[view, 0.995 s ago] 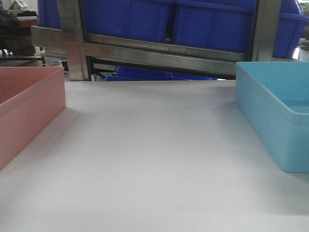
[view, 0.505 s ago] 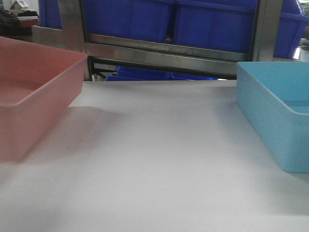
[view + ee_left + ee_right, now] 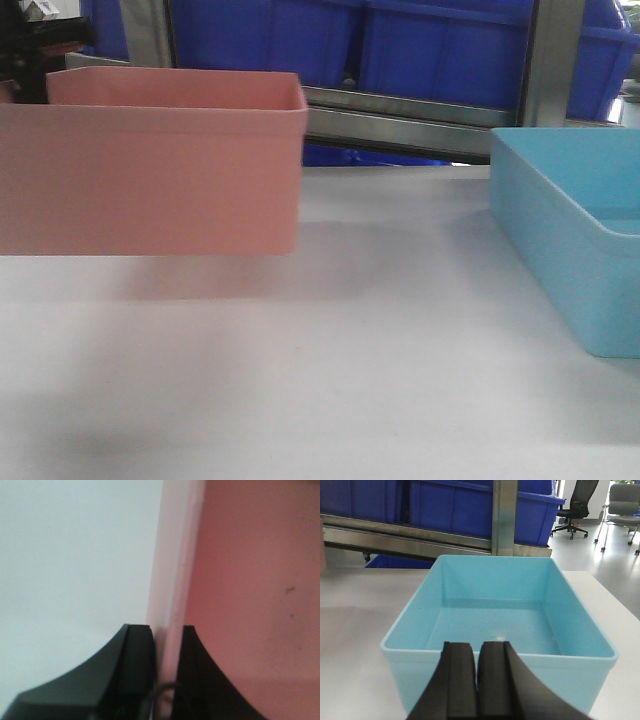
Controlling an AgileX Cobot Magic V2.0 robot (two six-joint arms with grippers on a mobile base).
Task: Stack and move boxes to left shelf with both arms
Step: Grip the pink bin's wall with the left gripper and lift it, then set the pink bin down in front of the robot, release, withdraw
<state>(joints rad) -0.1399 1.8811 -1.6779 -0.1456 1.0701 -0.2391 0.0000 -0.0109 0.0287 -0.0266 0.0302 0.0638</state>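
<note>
The salmon pink bin (image 3: pixel 160 170) hangs at the left of the white table (image 3: pixel 350 380), its base apparently clear of the surface with a soft shadow beneath, as seen from the front camera. The light blue bin (image 3: pixel 570 240) sits on the table at the right, well apart from it. Behind both, dark blue bins (image 3: pixel 400 40) fill a steel rack (image 3: pixel 400 110) on the far side.

Only the left wrist camera shows what holds the pink bin. The left gripper (image 3: pixel 167 652) is clamped on one of its walls, one black finger (image 3: pixel 135 670) on the outside and the other inside, with the rim pinched between them. The front view shows only a dark shape at its top left corner, too cut off to identify.

The right wrist camera looks down into the blue bin and shows it empty. The right gripper (image 3: pixel 479 675) sits at the bin's near wall with its fingers pressed together and nothing between them. Whether they touch the rim cannot be told. Office chairs (image 3: pixel 577 502) stand on the floor far to the right.

The front frame cuts off the pink bin's left end and the blue bin's right side, and the left wrist picture is blurred.
</note>
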